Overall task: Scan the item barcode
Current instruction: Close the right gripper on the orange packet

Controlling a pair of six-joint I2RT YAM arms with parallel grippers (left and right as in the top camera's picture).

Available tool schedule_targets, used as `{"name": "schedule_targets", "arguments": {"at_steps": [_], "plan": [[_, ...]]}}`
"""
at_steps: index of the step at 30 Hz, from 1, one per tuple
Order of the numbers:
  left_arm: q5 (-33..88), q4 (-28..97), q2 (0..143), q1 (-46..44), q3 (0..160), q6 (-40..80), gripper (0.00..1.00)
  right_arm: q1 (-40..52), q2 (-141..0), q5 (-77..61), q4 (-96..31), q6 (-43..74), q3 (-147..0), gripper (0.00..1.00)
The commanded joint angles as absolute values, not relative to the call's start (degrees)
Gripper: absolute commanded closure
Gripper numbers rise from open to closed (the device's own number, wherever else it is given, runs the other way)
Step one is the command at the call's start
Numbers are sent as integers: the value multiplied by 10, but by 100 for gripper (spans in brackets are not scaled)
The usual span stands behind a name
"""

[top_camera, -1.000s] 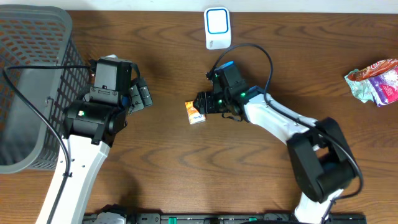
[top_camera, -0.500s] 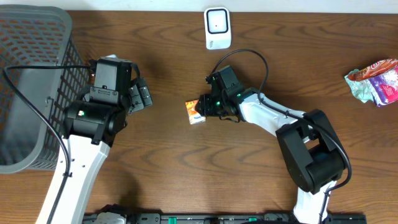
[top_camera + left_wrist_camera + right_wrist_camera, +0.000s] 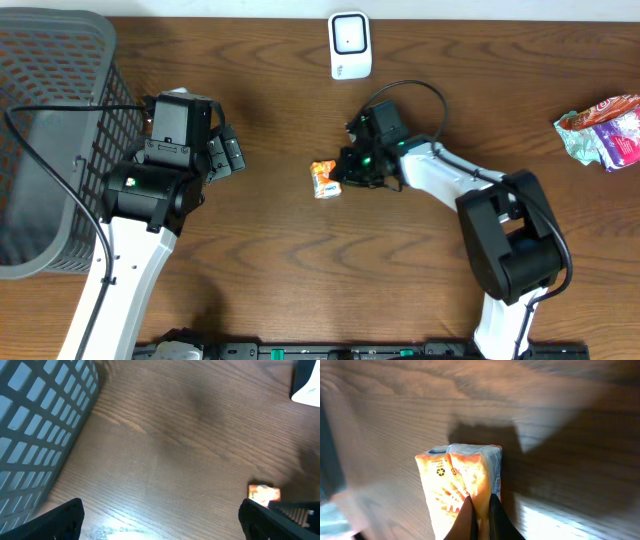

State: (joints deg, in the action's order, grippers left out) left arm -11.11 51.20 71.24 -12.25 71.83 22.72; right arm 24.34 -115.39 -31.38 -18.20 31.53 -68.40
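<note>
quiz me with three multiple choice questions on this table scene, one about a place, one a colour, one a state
1. Where does the grey basket stand?
A) left edge of the table
B) top centre
C) right edge

2. What colour is the small packet mostly?
A) green
B) orange
C) black

3. How is the right hand?
A) wide open above the table
B) shut on the small packet
C) shut on a cable

Answers:
1 A, the overhead view shows it filling the left edge.
2 B, it shows orange with some white in the overhead and right wrist views.
3 B, the right wrist view shows its fingers pinching the packet's edge.
</note>
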Motion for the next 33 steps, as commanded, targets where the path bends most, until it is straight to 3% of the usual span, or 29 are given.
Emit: {"name": "schedule_targets", "arguments": {"at_steps": [1, 9, 10, 11, 15, 17, 21, 26, 33], "plan": [[-123, 514, 707, -121, 722, 232, 2, 224, -1168, -368, -190, 306, -676, 99], [-123, 514, 707, -121, 722, 232, 2, 222, -1168, -319, -238, 286, -676, 99], [-123, 514, 707, -121, 722, 232, 2, 222, -1168, -315, -241, 286, -676, 94], [-123, 514, 707, -121, 722, 232, 2, 222, -1168, -314, -240, 286, -676, 80], [-123, 514, 707, -121, 722, 232, 2, 223, -1168, -314, -238, 287, -676, 60], [-123, 514, 707, -121, 722, 232, 2, 223, -1168, -314, -237, 287, -676, 55], [-123, 514, 707, -121, 722, 232, 2, 223, -1168, -316, -234, 287, -676, 54], [-123, 514, 707, -121, 722, 232, 2, 227, -1168, -339, -219, 298, -676, 61], [-123, 514, 707, -121, 722, 232, 2, 234, -1174, -350, -212, 307, -676, 62]]}}
